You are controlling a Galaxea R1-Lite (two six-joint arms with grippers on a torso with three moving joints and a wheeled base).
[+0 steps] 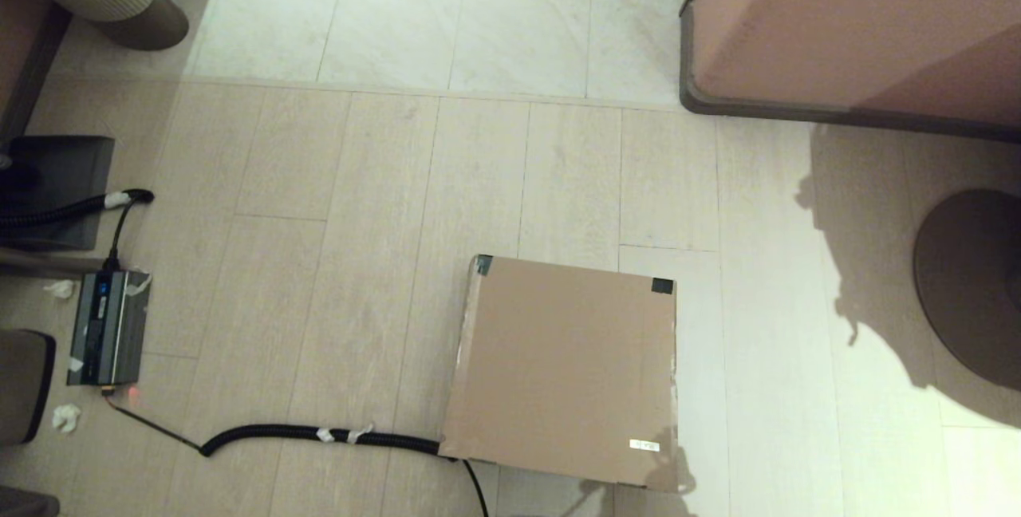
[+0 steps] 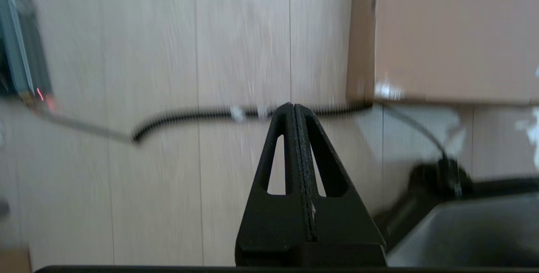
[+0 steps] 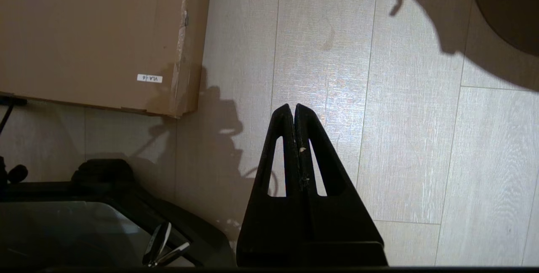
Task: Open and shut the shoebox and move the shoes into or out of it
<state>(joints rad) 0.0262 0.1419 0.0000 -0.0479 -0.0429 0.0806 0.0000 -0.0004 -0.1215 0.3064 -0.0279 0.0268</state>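
The brown cardboard shoebox [image 1: 566, 369] lies on the floor with its lid down flat, black tape on its two far corners and a small white label [image 1: 644, 445] near its front right corner. The shoes are out of view. Neither arm shows in the head view. My left gripper [image 2: 293, 105] is shut on nothing, over bare floor beside the shoebox's [image 2: 454, 33] front left corner. My right gripper [image 3: 292, 106] is also shut and empty, above the floor to the right of the shoebox [image 3: 88, 33].
A black corrugated cable [image 1: 319, 435] runs from a power unit [image 1: 108, 328] on the left to the shoebox's front left corner. A pinkish-brown wall corner stands at the far right, with a round dark base [image 1: 969, 286] in front of it.
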